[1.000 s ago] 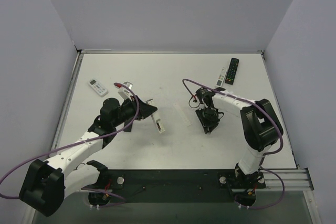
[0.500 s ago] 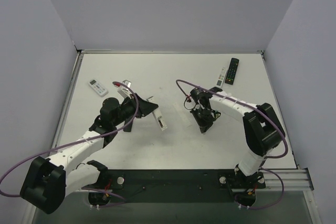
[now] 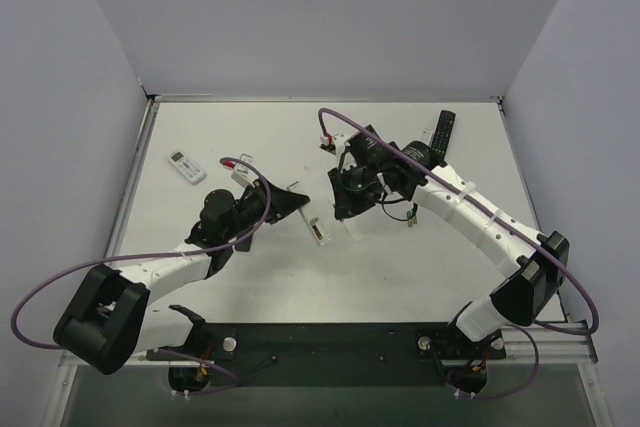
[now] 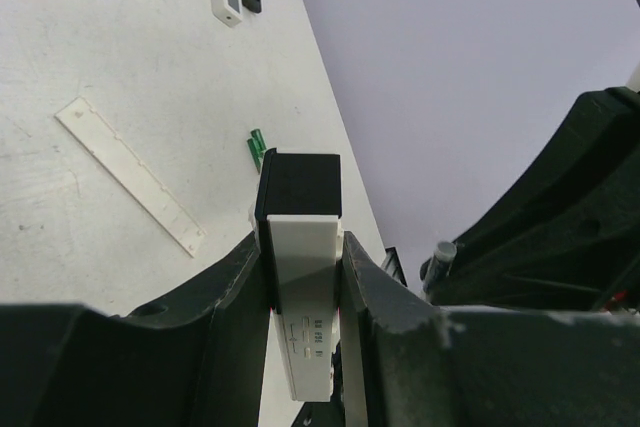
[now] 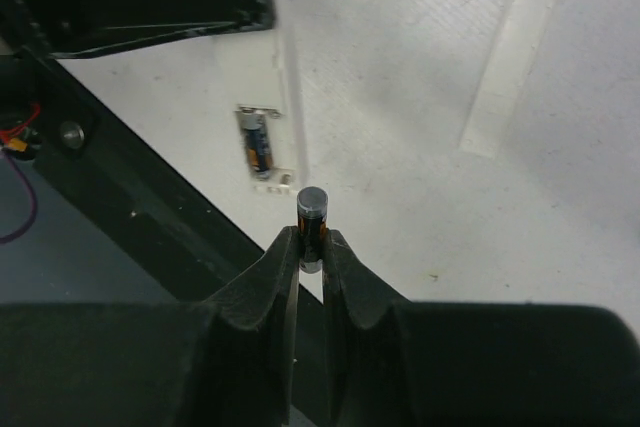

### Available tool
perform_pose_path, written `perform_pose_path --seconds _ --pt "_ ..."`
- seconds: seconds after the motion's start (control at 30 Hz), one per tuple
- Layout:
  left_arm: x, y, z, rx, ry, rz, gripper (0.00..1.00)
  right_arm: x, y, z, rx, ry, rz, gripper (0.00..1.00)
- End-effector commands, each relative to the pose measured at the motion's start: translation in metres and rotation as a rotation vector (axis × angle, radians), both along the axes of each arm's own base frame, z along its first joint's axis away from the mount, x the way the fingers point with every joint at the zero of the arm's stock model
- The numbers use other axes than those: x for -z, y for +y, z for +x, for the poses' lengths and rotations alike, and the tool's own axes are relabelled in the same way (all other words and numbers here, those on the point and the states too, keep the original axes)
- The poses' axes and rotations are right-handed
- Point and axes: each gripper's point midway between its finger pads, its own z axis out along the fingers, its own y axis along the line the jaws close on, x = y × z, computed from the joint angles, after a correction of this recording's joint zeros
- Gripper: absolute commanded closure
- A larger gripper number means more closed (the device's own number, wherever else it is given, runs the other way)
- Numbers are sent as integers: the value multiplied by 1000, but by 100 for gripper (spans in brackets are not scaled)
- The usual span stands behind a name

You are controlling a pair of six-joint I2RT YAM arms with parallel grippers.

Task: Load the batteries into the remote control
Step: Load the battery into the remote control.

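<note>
My left gripper (image 3: 293, 206) is shut on a white remote control (image 3: 316, 231) and holds it above the table at mid-left; its grip shows in the left wrist view (image 4: 303, 247). The remote's battery compartment (image 5: 262, 147) is open with one dark battery (image 5: 257, 150) in it. My right gripper (image 3: 344, 197) is just right of the remote, shut on a dark battery (image 5: 311, 215) with metallic ends, held upright a little short of the compartment. Two green batteries (image 3: 412, 215) lie on the table to the right and also show in the left wrist view (image 4: 256, 148).
The remote's white battery cover (image 5: 515, 52) lies flat beside the right gripper and also shows in the left wrist view (image 4: 130, 175). A black remote (image 3: 443, 134) and a white one (image 3: 424, 145) lie at the back right. A small white remote (image 3: 186, 165) lies at the back left.
My right arm has swung left and forward with the battery, from mid-right to beside the remote. My left gripper has moved the remote slightly right, toward it.
</note>
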Motion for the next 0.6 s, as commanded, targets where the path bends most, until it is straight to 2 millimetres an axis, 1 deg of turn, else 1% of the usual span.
perform_pose_path --seconds 0.0,0.07,0.27,0.3,0.57 --pt "-48 -11 -2 35 -122 -152 100 -9 12 -24 -17 116 19 97" --pt "-47 -14 -2 40 -110 -166 100 -8 13 -29 -18 141 7 97" --pt "-52 -17 0 45 -109 -208 100 -2 16 -37 -28 205 -20 97" --pt "-55 -18 -1 49 -119 -219 100 0 17 -37 -26 214 -26 97" --pt "-58 -22 0 60 -106 -243 100 4 17 -38 -18 240 -46 96"
